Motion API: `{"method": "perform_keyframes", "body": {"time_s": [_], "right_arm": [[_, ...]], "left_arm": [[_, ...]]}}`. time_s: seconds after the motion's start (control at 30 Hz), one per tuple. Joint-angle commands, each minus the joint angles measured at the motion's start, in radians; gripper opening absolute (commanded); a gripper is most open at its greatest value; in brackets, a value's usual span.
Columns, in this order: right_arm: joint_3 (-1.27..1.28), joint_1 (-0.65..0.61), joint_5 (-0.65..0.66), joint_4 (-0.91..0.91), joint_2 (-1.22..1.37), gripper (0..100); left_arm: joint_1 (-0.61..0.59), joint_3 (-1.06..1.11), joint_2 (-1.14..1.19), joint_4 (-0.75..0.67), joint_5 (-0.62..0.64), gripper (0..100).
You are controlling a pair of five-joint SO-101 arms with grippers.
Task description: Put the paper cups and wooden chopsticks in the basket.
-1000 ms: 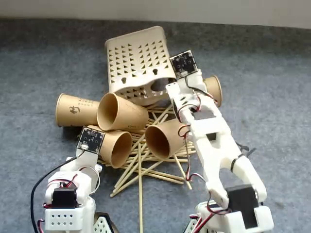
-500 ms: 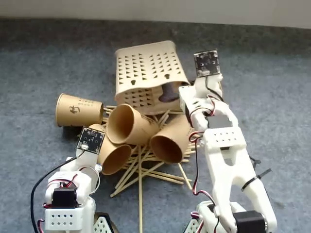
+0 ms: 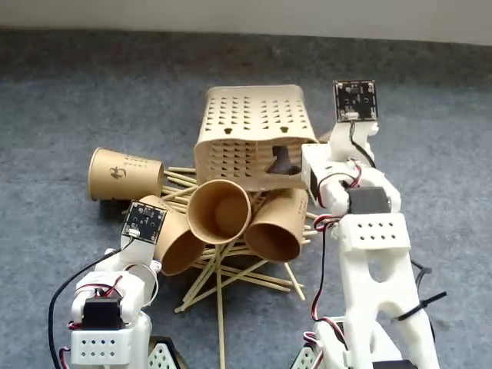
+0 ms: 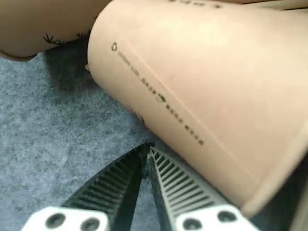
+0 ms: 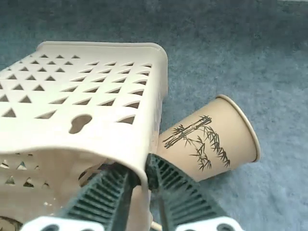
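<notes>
The beige perforated basket (image 3: 254, 127) lies tipped over among the cups, and my right gripper (image 3: 287, 167) is shut on its rim. In the right wrist view its fingers clamp the basket wall (image 5: 86, 91), with a bamboo-print paper cup (image 5: 211, 137) lying just beyond. Three paper cups (image 3: 221, 209) (image 3: 275, 224) (image 3: 178, 244) lie on their sides over the wooden chopsticks (image 3: 231, 269), and another cup (image 3: 123, 175) lies to the left. My left gripper (image 4: 147, 150) is shut with nothing in it, its tips against a cup's side (image 4: 207, 82).
Grey carpet covers the table (image 3: 430, 154), with free room to the far right and far left. The chopsticks fan out towards the front between the two arm bases. A pale wall edge runs along the back.
My right gripper has swung the basket to the right and turned it. The middle cups rolled with it, and one now faces its mouth towards the front. The left arm has stayed still.
</notes>
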Motion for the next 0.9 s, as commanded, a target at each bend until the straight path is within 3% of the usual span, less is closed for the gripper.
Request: {"method": "perform_keyframes", "body": {"time_s": [0.0,0.43,0.87], "right_arm": [[-0.159,0.015,-0.020,0.159,-0.051,0.5],[-0.311,0.015,-0.020,0.390,-0.051,0.5],[-0.444,0.064,-0.021,0.397,0.180,0.5]], "left_arm": [[-0.008,0.019,-0.012,0.005,-0.002,1],[-0.008,0.019,-0.012,0.005,-0.002,1],[-0.008,0.019,-0.012,0.005,-0.002,1]]}}
